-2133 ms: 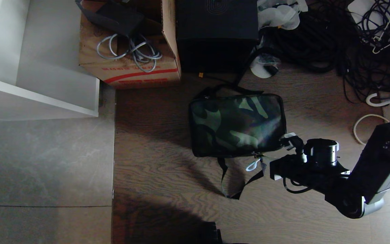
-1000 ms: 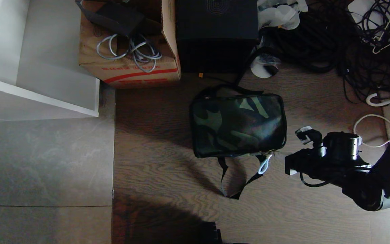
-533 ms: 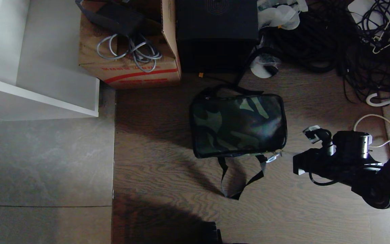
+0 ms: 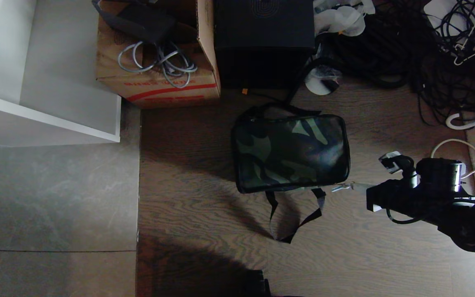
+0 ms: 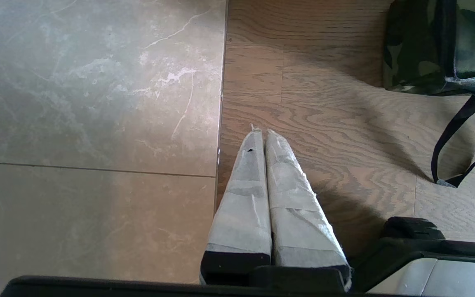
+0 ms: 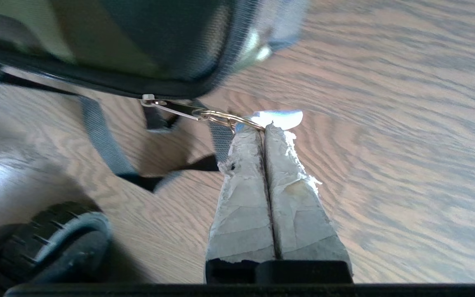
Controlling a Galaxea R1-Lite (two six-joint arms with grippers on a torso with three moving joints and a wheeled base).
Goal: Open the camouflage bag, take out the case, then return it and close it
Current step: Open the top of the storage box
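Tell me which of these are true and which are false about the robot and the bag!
1. The bag lies on the wooden floor. True.
2. The right end effector is wide open. False: it is shut on the zipper pull, at the bag's corner.
3. The case is out on the floor. False: no case shows; the bag's lid is down.
4. The left end effector holds nothing. True: it is shut, over bare floor away from the bag.
5. A cardboard box with grey cables on it stands beyond the bag. True.
6. The bag is red all over. False: it is green-and-black camouflage.
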